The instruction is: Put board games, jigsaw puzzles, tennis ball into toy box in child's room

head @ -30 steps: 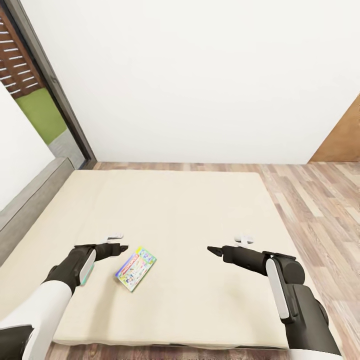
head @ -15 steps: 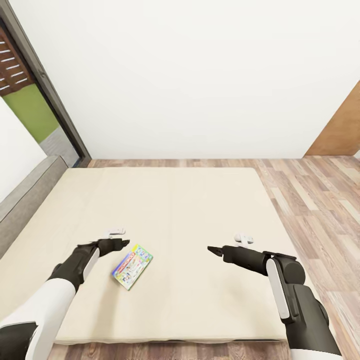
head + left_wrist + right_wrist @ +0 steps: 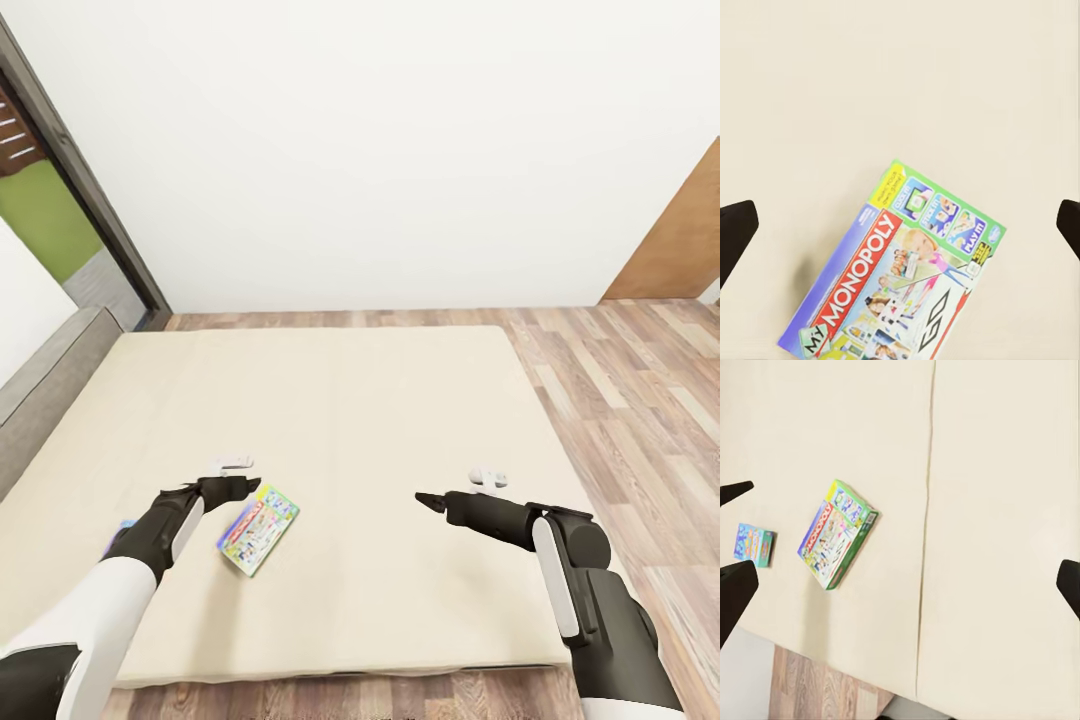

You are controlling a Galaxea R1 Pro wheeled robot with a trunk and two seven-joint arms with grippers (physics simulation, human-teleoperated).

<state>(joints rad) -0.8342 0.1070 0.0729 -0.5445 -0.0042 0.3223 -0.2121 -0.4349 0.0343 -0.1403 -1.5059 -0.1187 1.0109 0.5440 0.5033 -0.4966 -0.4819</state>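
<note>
Claws over the bed, two game boxes below

Our left claw (image 3: 243,487) hovers above the beige mattress with its dark fingers (image 3: 736,232) spread wide; in the left wrist view the two tips sit at opposite edges with the bare mattress and a game box between them, touching nothing. Just to the right of that claw and slightly nearer to us lies the white-green board game (image 3: 258,516), a flat box printed "My Monopoly" (image 3: 900,274), lying face up and turned at an angle on the bed (image 3: 380,400).

Our right claw (image 3: 430,500) is held out over the right half of the mattress, well apart from the Monopoly box. Its fingers (image 3: 735,589) also stand spread and hold nothing.

From the right wrist view we see a second, narrower blue board game (image 3: 754,544) lying flat beside the Monopoly box (image 3: 838,533), apart from it. In the head view a sliver of that blue box (image 3: 122,524) peeks out by our left forearm.

Beyond the bed runs a wood-plank floor (image 3: 620,390) on the right, a white wall (image 3: 380,150) at the far side, and a grey-framed window (image 3: 60,200) at the far left. A low grey headboard (image 3: 50,380) borders the bed's left edge.
</note>
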